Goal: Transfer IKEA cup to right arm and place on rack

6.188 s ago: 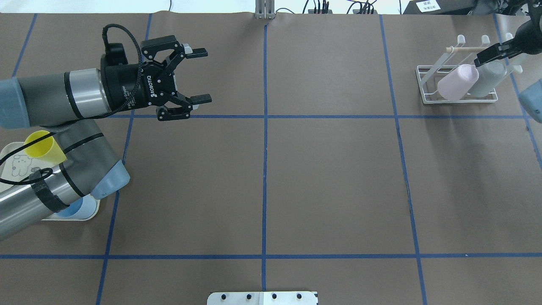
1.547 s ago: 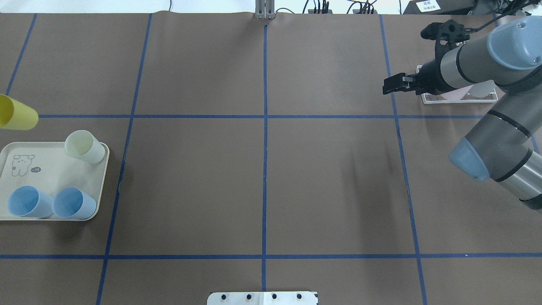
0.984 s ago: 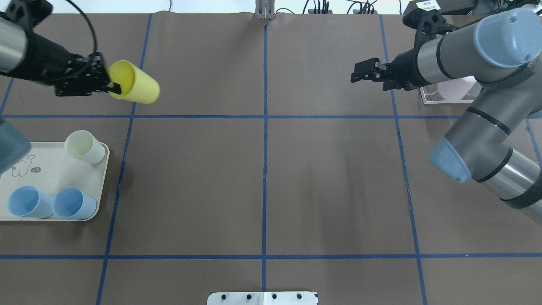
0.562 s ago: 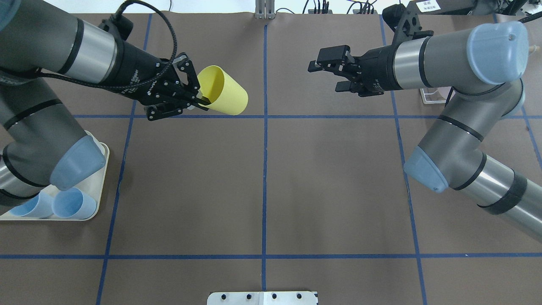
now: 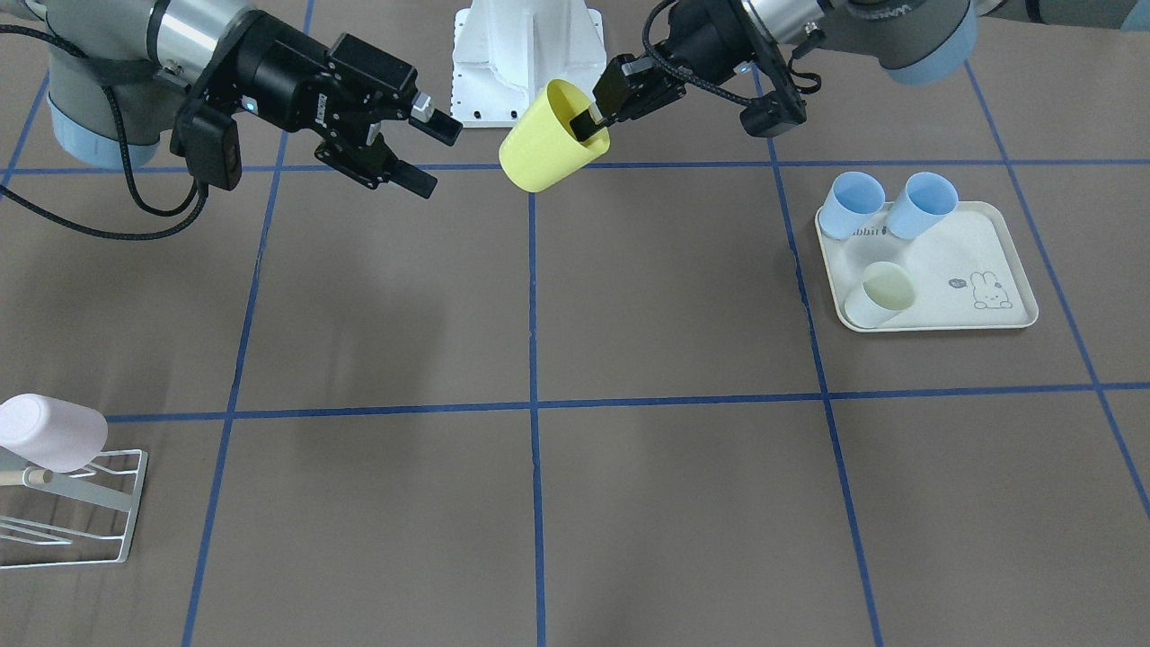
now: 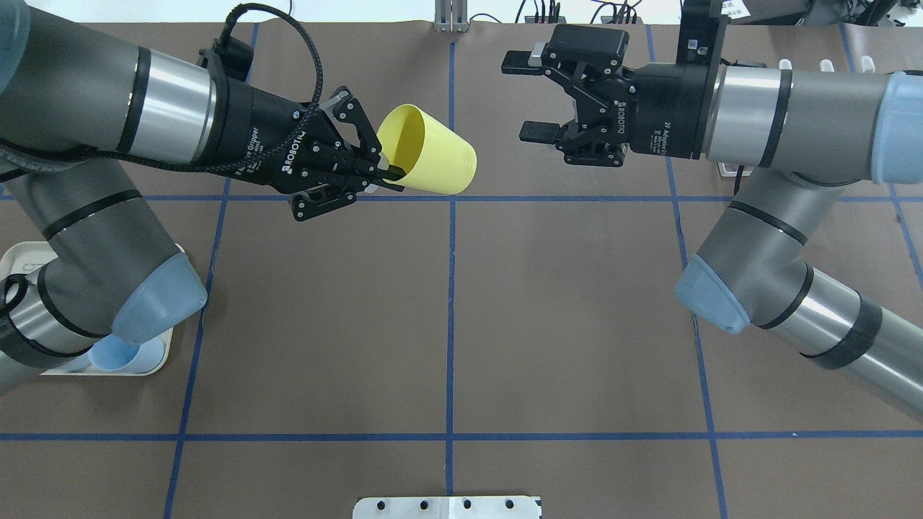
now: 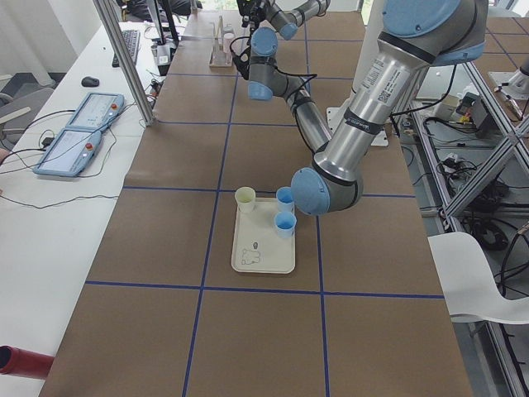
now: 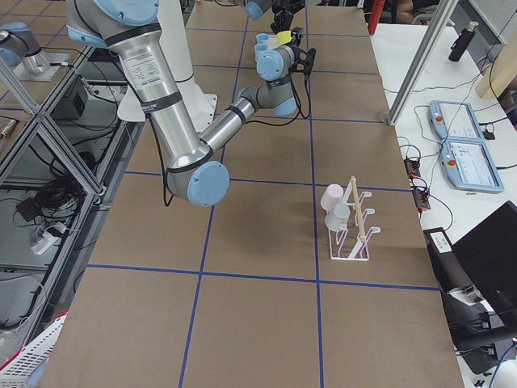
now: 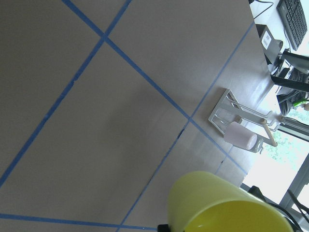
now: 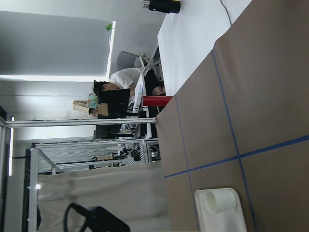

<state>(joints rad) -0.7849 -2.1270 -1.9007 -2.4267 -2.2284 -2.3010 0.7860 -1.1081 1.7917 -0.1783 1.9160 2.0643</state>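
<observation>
A: Which step is it?
B: The hand-over; the yellow cup [image 6: 433, 160] is pinched at its rim by the left tool [image 6: 382, 173], near the spread right tool [image 6: 525, 97]; next, its far end must be gripped.

Left tool [image 6: 391, 173] pinched tight, right tool [image 6: 526, 97] spread wide, face-to-face aloft.

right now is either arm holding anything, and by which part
The left gripper holds the yellow cup by its rim, one jaw inside the mouth, one outside. The right gripper is open and empty.
</observation>
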